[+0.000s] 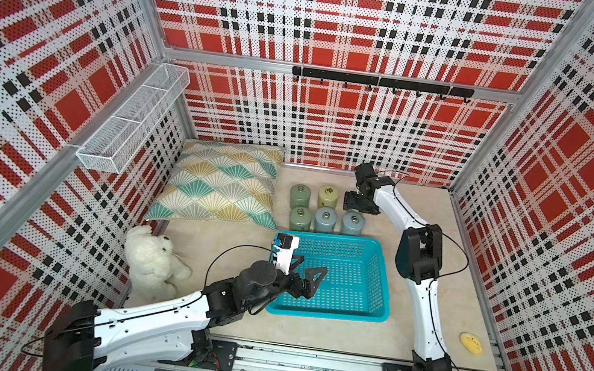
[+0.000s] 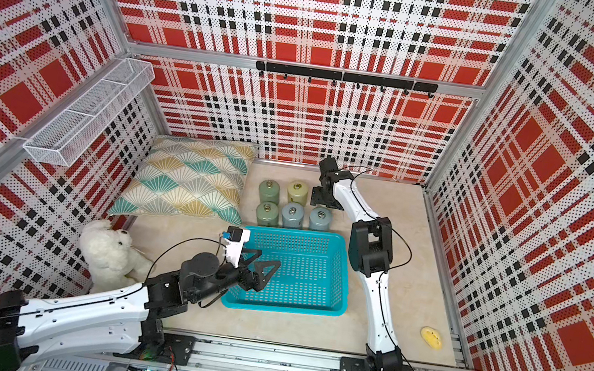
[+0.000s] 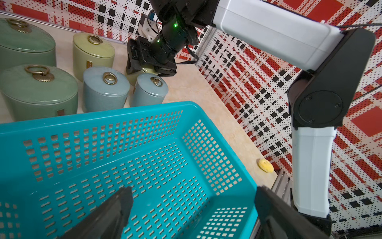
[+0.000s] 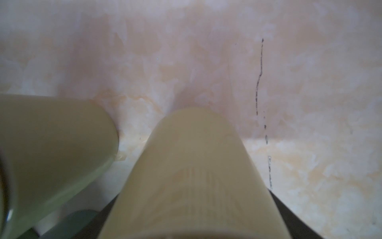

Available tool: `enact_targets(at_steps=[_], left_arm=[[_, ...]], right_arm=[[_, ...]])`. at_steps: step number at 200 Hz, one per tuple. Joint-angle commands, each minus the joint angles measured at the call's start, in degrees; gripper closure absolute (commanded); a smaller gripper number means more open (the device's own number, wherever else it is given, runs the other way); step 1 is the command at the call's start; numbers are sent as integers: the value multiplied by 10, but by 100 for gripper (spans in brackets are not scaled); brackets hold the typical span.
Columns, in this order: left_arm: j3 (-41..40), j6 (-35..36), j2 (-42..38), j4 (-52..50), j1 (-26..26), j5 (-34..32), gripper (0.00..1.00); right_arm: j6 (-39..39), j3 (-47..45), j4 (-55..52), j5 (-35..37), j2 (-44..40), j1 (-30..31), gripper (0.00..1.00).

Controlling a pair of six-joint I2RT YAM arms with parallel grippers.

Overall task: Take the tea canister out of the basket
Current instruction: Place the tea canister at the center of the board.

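Currently I am at the set-down step: the right gripper (image 1: 360, 204) clamps the tea canister (image 4: 192, 175) outside the basket (image 1: 324, 314), at its 1 o'clock, apparently seated on the table (image 1: 449, 294). The left gripper (image 1: 309, 268) gapes, empty. Next: release, retract vertically.

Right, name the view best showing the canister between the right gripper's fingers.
Right wrist view: the cream canister looms large, though blurred. The left wrist view shows only slivers under the right gripper; both top views hide it.
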Motion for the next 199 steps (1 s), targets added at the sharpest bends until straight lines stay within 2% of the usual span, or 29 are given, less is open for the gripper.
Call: enact_targets(at_steps=[1,14,35,90,107,112,167,199], left_arm=[[18,11,4,4,0,1,1],[19,12,7,5,2,3,1],[20,11,11,5,3,4,1],[17,13,10,4,9,6,1],[15,12,10,6,11,8,1],[15,12,11,7,12,8,1],[12,12,9,7,18,13,1],[11,11,4,3,25,12,1]], right_arm=[[-5,21,5,-8,13,1,29],[-6,21,6,-11,15,1,27],[-12,20,11,-17,15,1,18],[-4,12,34,-47,6,1,5],[-1,9,40,-56,3,1,4],[0,9,42,-60,2,1,0],[10,-2,53,-79,-16,1,0],[11,-41,79,-74,-64,0,0]])
